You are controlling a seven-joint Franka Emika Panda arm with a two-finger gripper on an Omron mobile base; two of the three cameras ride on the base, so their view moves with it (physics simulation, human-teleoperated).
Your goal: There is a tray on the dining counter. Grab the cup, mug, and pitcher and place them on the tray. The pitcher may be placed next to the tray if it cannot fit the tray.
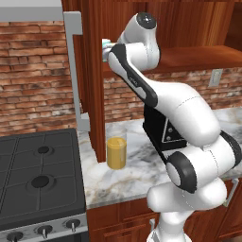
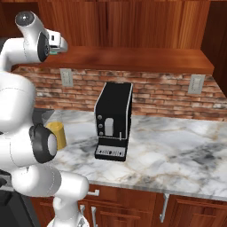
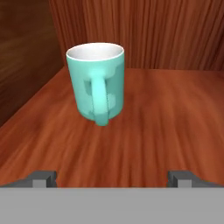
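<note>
Gripper (image 3: 112, 178) wide apart, facing the mug (image 3: 97, 83) on the shelf (image 3: 166, 122); better to straddle the body, handle (image 3: 99, 101) centred.

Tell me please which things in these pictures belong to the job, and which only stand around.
Belong to the job:
- light teal mug with a side handle, upright on the wooden shelf, ahead of the open gripper
- short clear glass cup of orange-yellow liquid, on the marble worktop

Only stand around:
- black coffee machine
- dark gas stove
</note>
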